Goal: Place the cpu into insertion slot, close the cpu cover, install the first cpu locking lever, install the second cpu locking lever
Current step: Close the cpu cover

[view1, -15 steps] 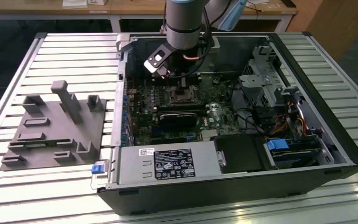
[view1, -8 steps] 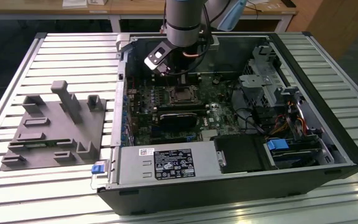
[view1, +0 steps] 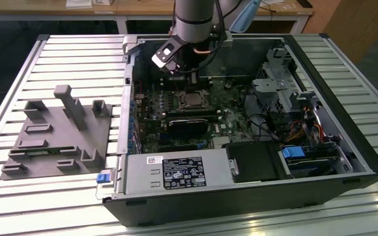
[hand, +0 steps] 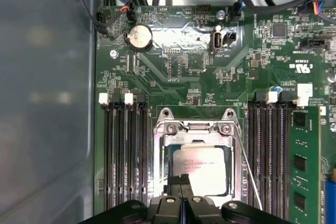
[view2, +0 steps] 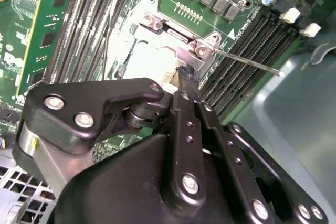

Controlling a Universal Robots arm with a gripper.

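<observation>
**Desk:** Entry one, end effector?

**Operator:** I logged the gripper [hand: 181, 178] with its fingers pressed together and nothing between them. The tips were at the near edge of the cpu cover [hand: 195, 139]; I could not tell whether they touched it.

**Desk:** Entry two, task parts?

**Operator:** The cpu [hand: 202, 169] lay flat in the insertion slot [hand: 158, 150], its silvery top showing through the cover's window. The cover looked down over it. One locking lever [view2: 247, 61] stood free, a thin rod angling away from the socket towards the memory slots [view2: 252, 35]. The whole lay on the motherboard [hand: 173, 66] inside the open computer case [view1: 241, 196], with a grey fixture tray [view1: 57, 132] well apart on the exterior view's left.

**Desk:** Entry three, hazards?

**Operator:** I judged three.
- An unlatched cover could spring up if the fingers lifted off.
- Off-centre pressure at that edge could let the tips slide onto the chip's top and mark it.
- The loose rod sat near the fingers, so a sideways move could snag and bend it.
</observation>
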